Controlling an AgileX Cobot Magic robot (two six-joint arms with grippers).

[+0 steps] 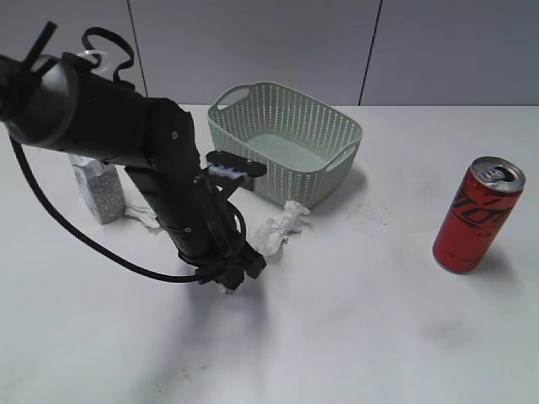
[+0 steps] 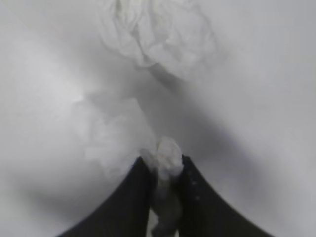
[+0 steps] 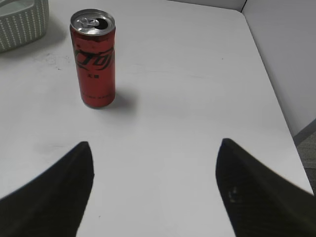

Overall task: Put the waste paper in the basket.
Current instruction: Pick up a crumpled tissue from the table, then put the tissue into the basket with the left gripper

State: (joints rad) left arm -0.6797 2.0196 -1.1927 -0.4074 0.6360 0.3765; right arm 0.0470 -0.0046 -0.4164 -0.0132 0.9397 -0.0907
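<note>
The pale green basket [image 1: 286, 139] stands at the back middle of the table; its corner shows in the right wrist view [image 3: 22, 22]. My left gripper [image 1: 236, 273] is low over the table in front of the basket and is shut on a small wad of waste paper [image 2: 168, 160]. Another crumpled wad [image 1: 282, 225] lies just right of it, against the basket's front; in the left wrist view this wad [image 2: 158, 34] lies ahead of the jaws. More white paper [image 1: 143, 215] lies behind the arm. My right gripper [image 3: 155, 153] is open and empty over bare table, out of the exterior view.
A red drink can [image 1: 477, 215] stands upright at the right, also in the right wrist view [image 3: 94, 59]. A speckled tissue pack [image 1: 99, 192] stands at the left. The table's right edge [image 3: 276, 98] drops off beside the right gripper.
</note>
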